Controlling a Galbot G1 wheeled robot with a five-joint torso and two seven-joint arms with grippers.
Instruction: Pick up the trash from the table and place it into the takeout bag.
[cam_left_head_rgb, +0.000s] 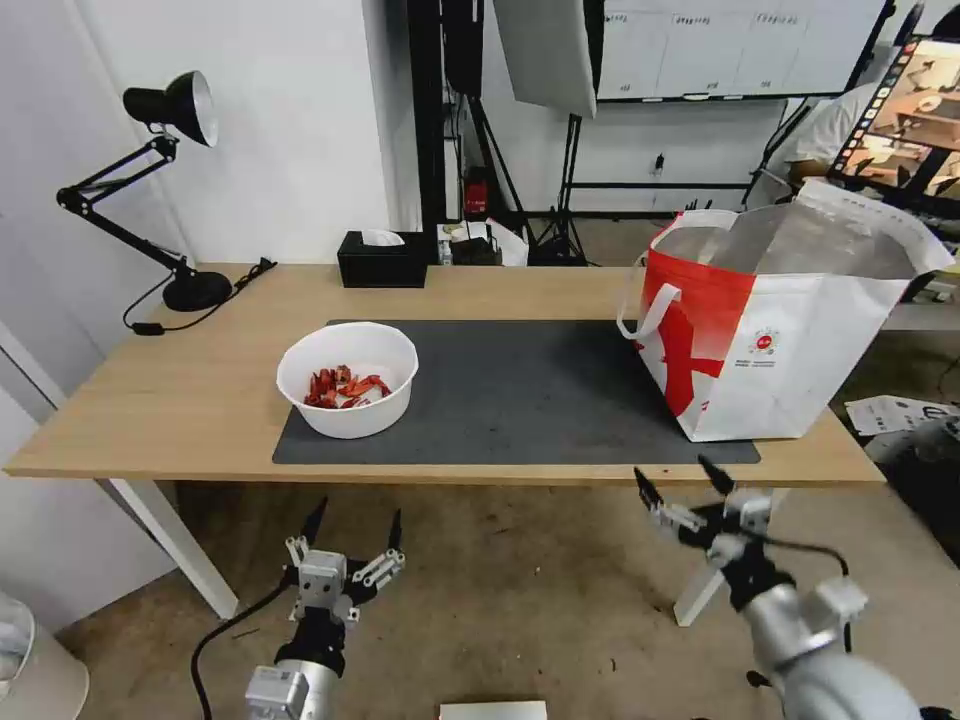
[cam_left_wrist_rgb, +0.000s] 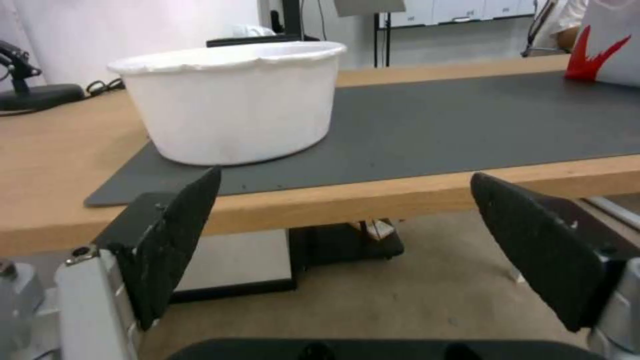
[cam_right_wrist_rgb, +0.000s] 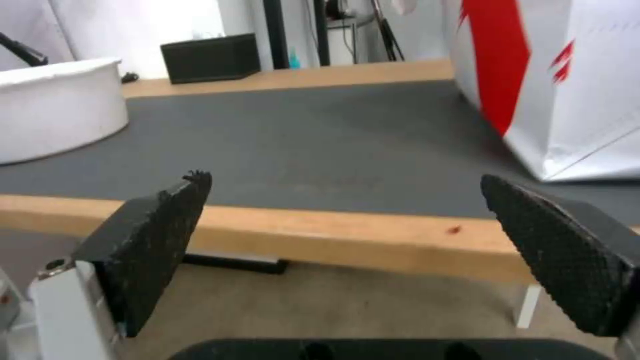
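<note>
A white round bowl (cam_left_head_rgb: 347, 378) of red shell scraps, the trash, sits on the left part of the dark grey mat (cam_left_head_rgb: 520, 400) on the light-wood table (cam_left_head_rgb: 200, 400). The bowl (cam_left_wrist_rgb: 233, 100) also fills much of the left wrist view and shows at the edge (cam_right_wrist_rgb: 57, 107) of the right wrist view. The takeout bag (cam_left_head_rgb: 790, 320), white with a red panel and foil lining, stands open at the mat's right end. My left gripper (cam_left_head_rgb: 353, 525) hangs open in front of the table's front edge, in line with the bowl. My right gripper (cam_left_head_rgb: 678, 478) is open too, just in front of the front edge near the bag (cam_right_wrist_rgb: 567, 85).
A black tissue box (cam_left_head_rgb: 382, 259) sits at the table's back edge and a black desk lamp (cam_left_head_rgb: 170, 180) stands at the back left. A white table leg (cam_left_head_rgb: 165, 535) runs down at the left. Tripods and a board stand behind the table.
</note>
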